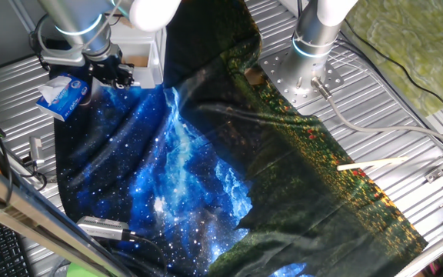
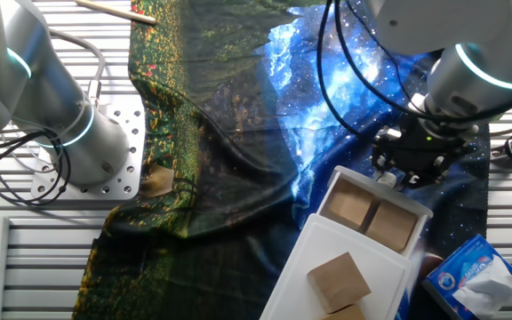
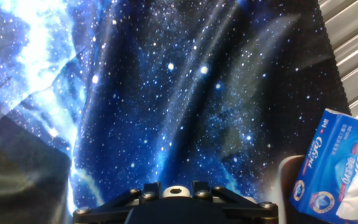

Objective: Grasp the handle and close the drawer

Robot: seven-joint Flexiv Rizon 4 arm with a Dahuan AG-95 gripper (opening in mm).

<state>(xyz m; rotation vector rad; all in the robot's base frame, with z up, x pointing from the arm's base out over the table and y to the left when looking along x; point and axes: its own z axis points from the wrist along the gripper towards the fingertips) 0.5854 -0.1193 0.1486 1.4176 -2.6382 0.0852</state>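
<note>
The drawer (image 2: 363, 182) is a small white box pulled out of its white housing (image 2: 309, 258), with two tan-brown compartments showing. It also shows in one fixed view (image 1: 149, 60) at the far left of the starry cloth. My gripper (image 2: 407, 175) is at the drawer's front wall. In the hand view the small round white handle (image 3: 176, 191) sits between my two black fingertips (image 3: 149, 188), which close against it on both sides. My gripper (image 1: 118, 74) is shut on the handle.
A blue-and-white tissue packet (image 2: 474, 276) lies right beside the drawer, also in the hand view (image 3: 340, 174) and both fixed views (image 1: 64, 94). A brown block (image 2: 338, 277) rests on the housing. A second arm's base (image 2: 60, 124) stands across the starry cloth (image 1: 175, 169). A wooden stick (image 1: 371, 163) lies on the table.
</note>
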